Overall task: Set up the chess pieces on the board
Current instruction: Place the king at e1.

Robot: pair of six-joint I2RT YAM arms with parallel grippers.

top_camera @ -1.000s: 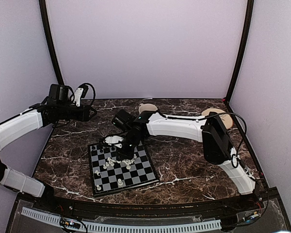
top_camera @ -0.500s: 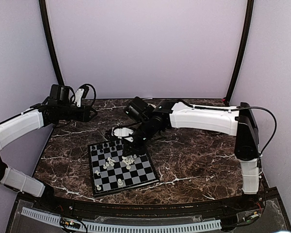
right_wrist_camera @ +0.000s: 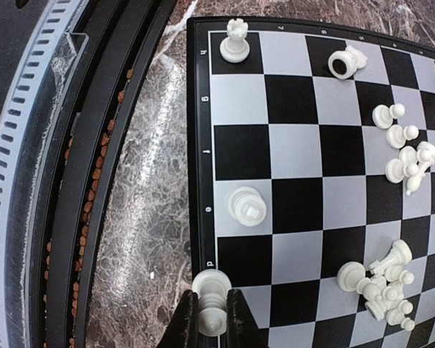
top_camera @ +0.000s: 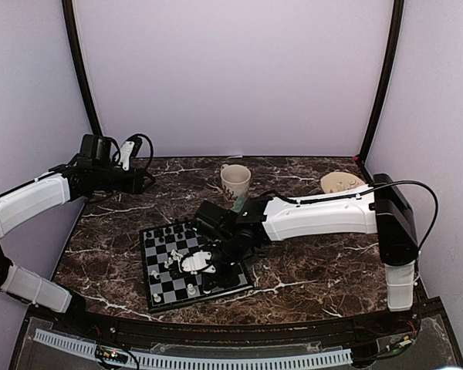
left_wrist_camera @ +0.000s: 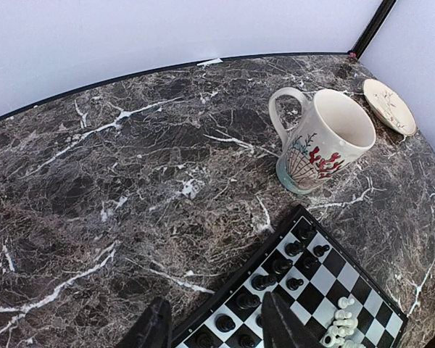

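I see the right gripper pinching a small white chess piece upright at the black-and-grey chequered board's border, with the edge-row squares just inboard.

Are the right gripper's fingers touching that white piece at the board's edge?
Touching: the right wrist view shows both fingers pressed against the white piece between them.

Right wrist view. Small white coordinate marks run along the black border of the board. I read what looks like an h at the upper left and a 7 on the top edge. The rest are too small to read.
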